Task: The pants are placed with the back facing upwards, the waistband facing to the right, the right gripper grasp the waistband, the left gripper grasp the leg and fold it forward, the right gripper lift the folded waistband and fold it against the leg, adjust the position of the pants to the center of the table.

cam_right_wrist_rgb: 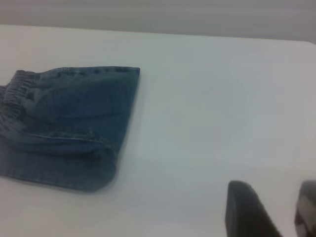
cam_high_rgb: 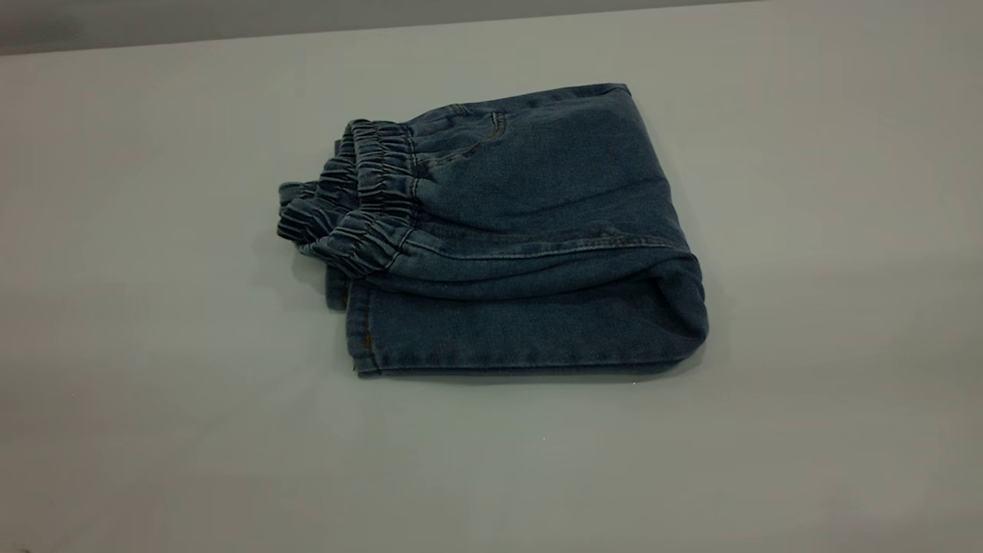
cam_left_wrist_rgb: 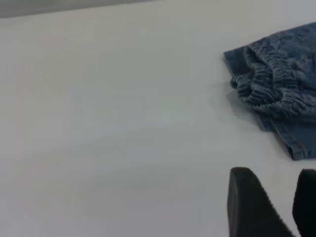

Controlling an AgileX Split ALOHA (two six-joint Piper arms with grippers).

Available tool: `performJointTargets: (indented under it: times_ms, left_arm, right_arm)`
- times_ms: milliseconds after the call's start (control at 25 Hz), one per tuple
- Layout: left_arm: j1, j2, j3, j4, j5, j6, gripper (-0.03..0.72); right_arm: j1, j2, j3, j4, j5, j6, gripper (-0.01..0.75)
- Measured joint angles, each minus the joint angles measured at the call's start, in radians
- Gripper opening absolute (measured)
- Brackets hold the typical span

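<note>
The pants point(cam_high_rgb: 537, 223) lie folded into a compact blue denim bundle slightly right of the middle of the white table point(cam_high_rgb: 153, 399). The ruffled waistband point(cam_high_rgb: 361, 203) is folded over to the bundle's left end and rests on top of the leg point(cam_high_rgb: 522, 330), whose stitched hem pokes out beneath it. Neither gripper appears in the exterior view. My left gripper point(cam_left_wrist_rgb: 274, 174) hovers open over bare table, well short of the waistband point(cam_left_wrist_rgb: 276, 84). My right gripper point(cam_right_wrist_rgb: 272, 186) is open too, over bare table, apart from the pants point(cam_right_wrist_rgb: 74, 123). Nothing sits between either pair of fingers.
The table's far edge point(cam_high_rgb: 491, 23) runs along the back, with a grey wall behind it. Bare white tabletop surrounds the pants on every side.
</note>
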Motion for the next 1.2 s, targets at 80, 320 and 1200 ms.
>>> performJointTargets:
  times_ms: [80, 320, 1200]
  left_arm:
    - [0.0, -0.015, -0.001, 0.0, 0.001, 0.001, 0.24]
    - [0.0, -0.014, -0.002, -0.001, 0.001, 0.001, 0.24]
    - [-0.002, -0.013, -0.002, -0.001, 0.001, 0.001, 0.24]
  right_arm:
    - [0.008, 0.0, 0.0, 0.001, 0.0, 0.0, 0.202]
    - [0.008, 0.0, 0.0, 0.003, 0.005, 0.0, 0.207]
    - [0.007, 0.0, 0.0, 0.006, 0.011, 0.0, 0.229]
